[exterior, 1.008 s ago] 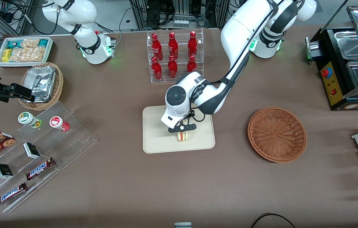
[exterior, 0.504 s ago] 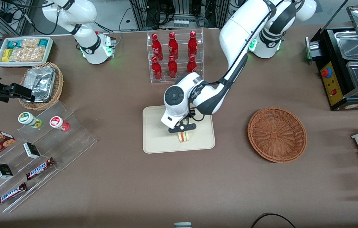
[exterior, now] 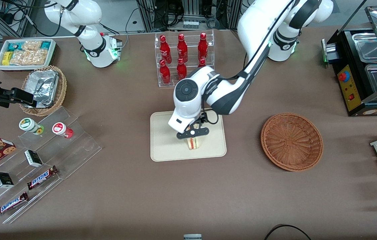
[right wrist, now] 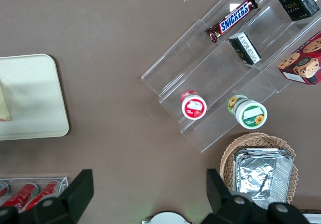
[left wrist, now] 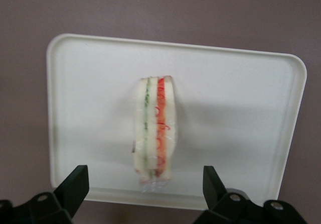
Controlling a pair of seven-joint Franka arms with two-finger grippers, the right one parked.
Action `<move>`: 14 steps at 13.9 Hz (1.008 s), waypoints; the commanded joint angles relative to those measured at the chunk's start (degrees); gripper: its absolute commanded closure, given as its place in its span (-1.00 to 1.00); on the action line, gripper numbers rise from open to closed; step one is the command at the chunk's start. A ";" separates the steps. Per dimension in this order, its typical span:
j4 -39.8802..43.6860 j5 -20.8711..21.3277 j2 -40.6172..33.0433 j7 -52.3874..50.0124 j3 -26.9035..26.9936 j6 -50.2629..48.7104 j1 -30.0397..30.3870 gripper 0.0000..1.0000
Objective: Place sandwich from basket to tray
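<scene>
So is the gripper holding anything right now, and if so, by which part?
Nothing is held. The gripper is open above the tray, its fingers apart and clear of the sandwich, which stands on the tray.

Front overhead; wrist cams downward, tray point(left wrist: 100, 58) shared.

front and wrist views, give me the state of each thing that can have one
sandwich: standing on its edge on the tray, released, nothing touching it
tray: flat on the table, holds only the sandwich
basket: empty, upright on the table
end effector: open, hovering above the sandwich, fingers spread wide to either side of it
red bottles: upright in their clear rack
foil container: crumpled, sitting in the tan wicker basket
</scene>
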 commanded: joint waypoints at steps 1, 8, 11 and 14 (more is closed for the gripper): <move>-1.11 0.25 -4.55 4.26 0.03 -6.00 3.72 -1.00; -10.59 -2.29 -14.91 21.02 -0.15 -9.01 15.85 -1.00; -16.30 -3.09 -20.45 29.03 -0.15 -9.10 21.04 -1.00; -21.57 -3.09 -26.25 34.83 -0.06 -9.71 25.25 -1.00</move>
